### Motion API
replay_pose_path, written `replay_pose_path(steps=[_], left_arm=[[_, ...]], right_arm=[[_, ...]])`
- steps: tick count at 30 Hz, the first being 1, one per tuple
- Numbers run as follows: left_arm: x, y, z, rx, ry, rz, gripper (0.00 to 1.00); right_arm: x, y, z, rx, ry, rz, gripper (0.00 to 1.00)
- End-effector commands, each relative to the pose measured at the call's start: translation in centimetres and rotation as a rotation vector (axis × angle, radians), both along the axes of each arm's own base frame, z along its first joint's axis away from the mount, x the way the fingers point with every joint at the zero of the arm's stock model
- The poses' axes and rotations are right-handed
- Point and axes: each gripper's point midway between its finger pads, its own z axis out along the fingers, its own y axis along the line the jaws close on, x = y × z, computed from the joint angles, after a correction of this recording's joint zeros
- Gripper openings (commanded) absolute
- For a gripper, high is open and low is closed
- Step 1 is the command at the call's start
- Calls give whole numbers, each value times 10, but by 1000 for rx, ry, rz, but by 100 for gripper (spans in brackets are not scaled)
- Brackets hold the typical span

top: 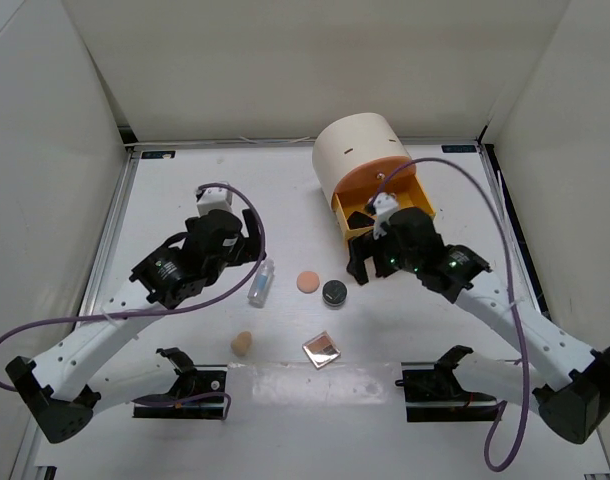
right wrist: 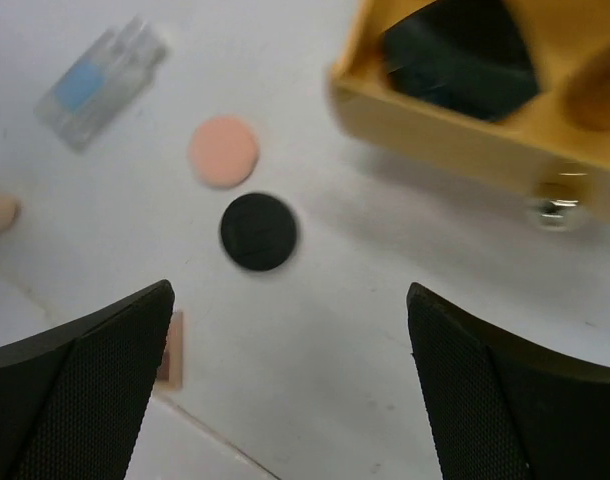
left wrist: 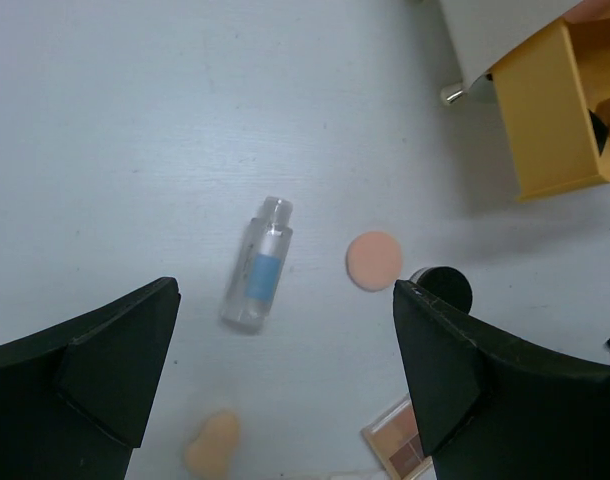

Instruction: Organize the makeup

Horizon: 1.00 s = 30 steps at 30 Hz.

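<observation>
Nearest, a square mirrored compact (top: 323,349) lies flat on the white counter (top: 285,215), with a beige egg sponge (top: 243,343) well to its left. The compact looks hard and slick, best pinched across its edges; the sponge looks soft and light and would squash under a firm grip.

Farther back sit a round black compact (top: 334,292), a peach round puff (top: 307,281) just to its left, and a clear little bottle (top: 261,283) on its side. The bottle may roll, so grip across its body. The thin puff lies flush and offers little edge.

The left hand (left wrist: 285,288) hovers above the bottle, fingers wide apart and empty. The right hand (right wrist: 290,290), also spread and empty, hangs above the black compact.

Farthest, a cream cylinder box (top: 357,150) has an orange drawer (top: 385,205) pulled open, holding a dark item I cannot identify.
</observation>
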Motion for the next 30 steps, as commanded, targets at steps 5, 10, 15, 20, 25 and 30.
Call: replay_pose_path(steps=[5, 10, 15, 20, 25, 30], left_arm=[[-22, 20, -29, 1, 117, 73, 98], [-28, 23, -33, -4, 134, 77, 98], [-32, 29, -30, -9, 130, 86, 98], [-36, 36, -27, -19, 122, 104, 98], [-39, 40, -29, -19, 120, 114, 98], [-40, 42, -31, -14, 118, 116, 98]], right_arm=[[-41, 54, -76, -146, 79, 204, 99], [-31, 74, -112, -263, 25, 195, 99], [-12, 79, -147, -321, 30, 177, 99], [-10, 84, -170, -353, 67, 182, 97], [-14, 91, -171, -321, 74, 210, 59], [-7, 87, -153, -319, 51, 153, 18]])
